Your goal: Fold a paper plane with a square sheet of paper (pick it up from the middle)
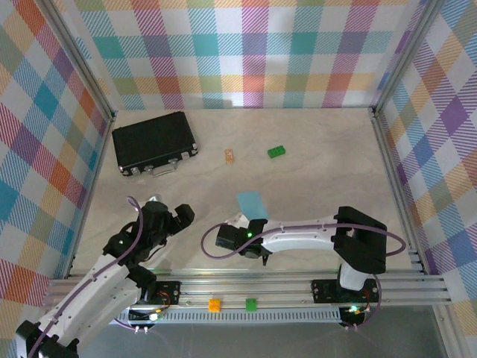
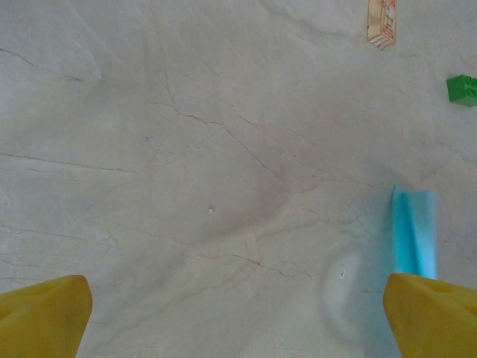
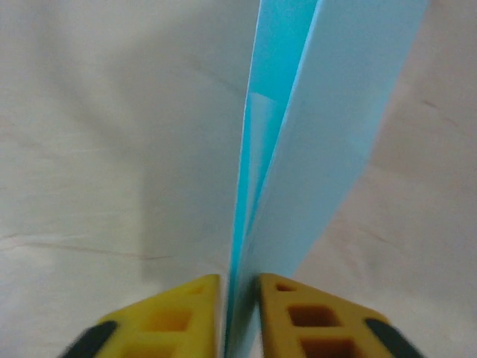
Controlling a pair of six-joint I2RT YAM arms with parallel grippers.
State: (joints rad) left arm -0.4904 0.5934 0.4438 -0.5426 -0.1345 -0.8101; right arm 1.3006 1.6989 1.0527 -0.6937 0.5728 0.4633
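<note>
The folded square sheet of paper (image 1: 252,202) sits near the middle of the table (image 1: 313,156), just ahead of the right gripper (image 3: 240,317). In the right wrist view it stands on edge in the narrow slot between the two yellow fingers (image 3: 298,313). Its layers rise out of that slot and run straight away from the wrist, so the long axis lies in line with this gripper's reach. The fingers sit close on either side of the fold. The view is close and soft, so we cannot tell whether they are pinching the paper or only flanking it.

The left gripper (image 1: 177,216) is spread wide with nothing between its fingers. In its own wrist view the paper shows as a slim blue strip at the far right, just beyond the right-hand fingertip (image 2: 432,317) and outside the open span.

So the right arm is clearly the nearer one, already astride the fold. The left would have to shift sideways towards the sheet, we judge, and meet it along its length before it could help press or crease.
</note>
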